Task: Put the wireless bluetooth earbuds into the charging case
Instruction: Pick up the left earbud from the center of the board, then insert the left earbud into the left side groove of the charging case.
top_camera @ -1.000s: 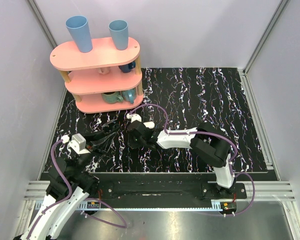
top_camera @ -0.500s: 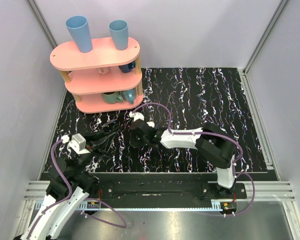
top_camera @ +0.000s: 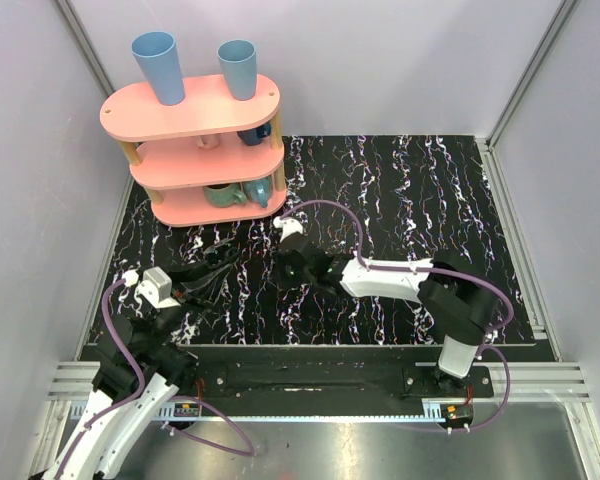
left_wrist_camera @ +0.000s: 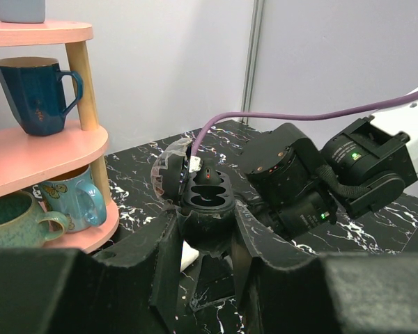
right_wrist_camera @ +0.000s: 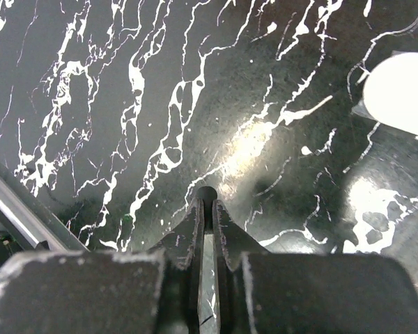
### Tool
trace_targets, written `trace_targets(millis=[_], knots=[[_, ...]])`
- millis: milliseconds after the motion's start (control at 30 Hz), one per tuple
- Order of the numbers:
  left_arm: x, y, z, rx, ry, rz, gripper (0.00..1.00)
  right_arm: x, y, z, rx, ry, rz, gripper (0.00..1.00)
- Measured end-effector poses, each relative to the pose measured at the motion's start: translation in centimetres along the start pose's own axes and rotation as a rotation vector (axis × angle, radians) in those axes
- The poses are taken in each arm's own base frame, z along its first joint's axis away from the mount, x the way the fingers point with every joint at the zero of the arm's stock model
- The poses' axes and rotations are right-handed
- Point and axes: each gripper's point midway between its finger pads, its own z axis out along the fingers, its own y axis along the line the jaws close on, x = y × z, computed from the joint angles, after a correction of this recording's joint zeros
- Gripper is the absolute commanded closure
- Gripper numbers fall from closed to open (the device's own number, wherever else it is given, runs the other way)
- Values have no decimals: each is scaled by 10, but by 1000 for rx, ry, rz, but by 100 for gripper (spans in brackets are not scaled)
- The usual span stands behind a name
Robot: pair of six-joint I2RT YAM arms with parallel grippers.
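A white rounded piece [right_wrist_camera: 404,94], which looks like the charging case, lies on the black marbled table [top_camera: 410,190] at the upper right edge of the right wrist view. A white corner [left_wrist_camera: 188,256] shows low between my left fingers; I cannot tell whether it is the same piece. My right gripper [top_camera: 288,268] points down close to the table, jaws shut [right_wrist_camera: 207,202], with a small black piece, likely an earbud, between them. My left gripper [top_camera: 218,275] is open and empty [left_wrist_camera: 205,224], facing the right wrist just beyond it. No other earbud can be told apart. The case is hidden in the top view.
A pink three-tier shelf [top_camera: 195,110] stands at the back left with blue cups on top and mugs [left_wrist_camera: 35,94] on its lower tiers. The right arm's purple cable [top_camera: 330,208] arcs over the table's middle. Metal rails [top_camera: 310,385] run along the near edge.
My right arm has moved and its gripper has shifted a little to the right and closer to its base. The left arm has not moved.
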Motion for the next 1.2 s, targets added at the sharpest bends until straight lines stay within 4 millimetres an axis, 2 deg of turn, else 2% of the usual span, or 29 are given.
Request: trace_targets(millis=[200, 400, 667, 1000, 1100, 1200], knots=[[-1, 0, 0, 2, -2, 2, 100, -11, -6, -19, -30, -37, -1, 100], [-4, -2, 1, 10, -14, 1, 100, -29, 1, -48, -86, -100, -58, 100], [-3, -9, 0, 50, -8, -1, 100, -55, 0, -105, -114, -255, -164, 100], [-8, -25, 0, 140, -27, -12, 100, -92, -3, -192, -149, -565, -342, 100], [-8, -32, 4, 186, -19, -19, 100, -101, 3, -210, -174, -619, -397, 100], [-2, -40, 9, 239, 9, -34, 100, -103, 16, -217, -220, -604, -481, 100]])
